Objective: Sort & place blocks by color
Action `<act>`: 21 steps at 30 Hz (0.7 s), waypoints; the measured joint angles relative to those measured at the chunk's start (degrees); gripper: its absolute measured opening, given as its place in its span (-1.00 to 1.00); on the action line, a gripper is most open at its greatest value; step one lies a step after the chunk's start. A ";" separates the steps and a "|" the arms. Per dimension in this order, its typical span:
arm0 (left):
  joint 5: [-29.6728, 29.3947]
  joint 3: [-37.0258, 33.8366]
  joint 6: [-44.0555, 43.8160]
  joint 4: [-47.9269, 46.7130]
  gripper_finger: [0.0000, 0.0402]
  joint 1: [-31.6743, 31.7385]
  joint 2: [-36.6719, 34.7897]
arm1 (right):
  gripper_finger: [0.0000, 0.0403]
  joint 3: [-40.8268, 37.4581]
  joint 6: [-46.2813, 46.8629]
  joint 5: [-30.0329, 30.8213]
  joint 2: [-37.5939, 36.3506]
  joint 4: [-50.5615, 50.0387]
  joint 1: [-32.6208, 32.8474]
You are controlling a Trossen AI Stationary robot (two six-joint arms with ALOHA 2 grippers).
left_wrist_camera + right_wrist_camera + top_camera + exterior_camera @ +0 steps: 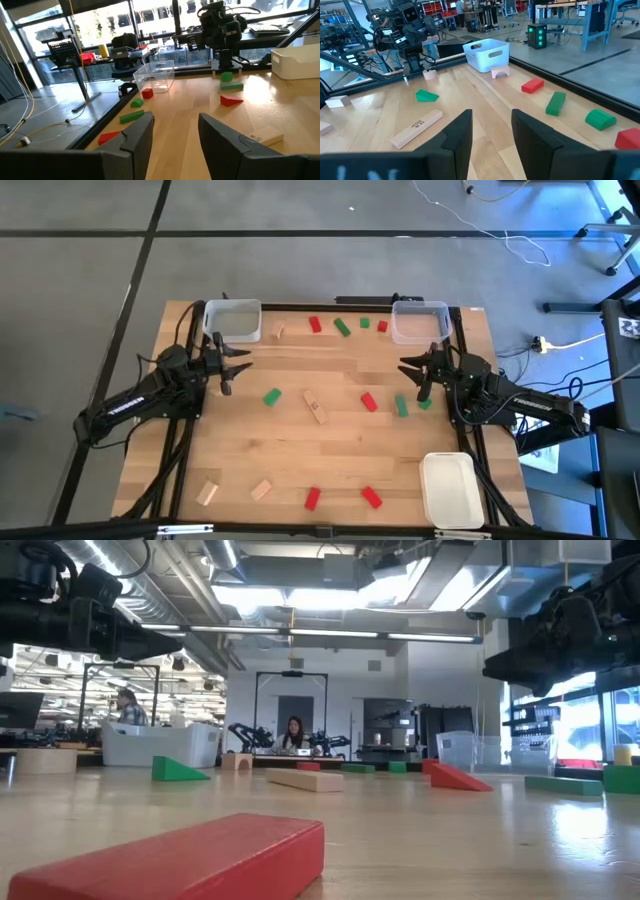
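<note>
The wooden table [330, 440] carries scattered blocks [369, 402], none yet sorted. Both the left gripper [228, 365] and right gripper [418, 372] hover beside the blocks, fingers parted, empty. The blocks look light, rigid and smooth; grip across the narrow sides.

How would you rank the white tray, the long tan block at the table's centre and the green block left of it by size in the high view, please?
1. White tray, clearly largest.
2. Long tan block.
3. Green block, smallest.

High view looks straight down on the whole table [330, 450]. Low view sits at its surface. Wrist views face each other across it.
</note>
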 joint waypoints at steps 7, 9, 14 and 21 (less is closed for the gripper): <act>0.00 0.00 0.00 0.00 -0.25 0.00 0.00 | -0.32 0.01 0.00 -0.01 0.00 0.00 -0.01; 0.00 0.01 0.01 -0.01 -0.25 -0.01 -0.01 | -0.32 0.02 0.00 0.00 -0.01 0.00 -0.02; 0.00 0.01 -0.01 0.01 -0.25 -0.01 -0.02 | -0.32 0.00 0.00 0.00 0.01 0.00 -0.02; 0.00 0.01 0.00 -0.01 -0.25 0.00 -0.01 | -0.32 -0.01 0.35 0.13 -0.01 1.43 -0.04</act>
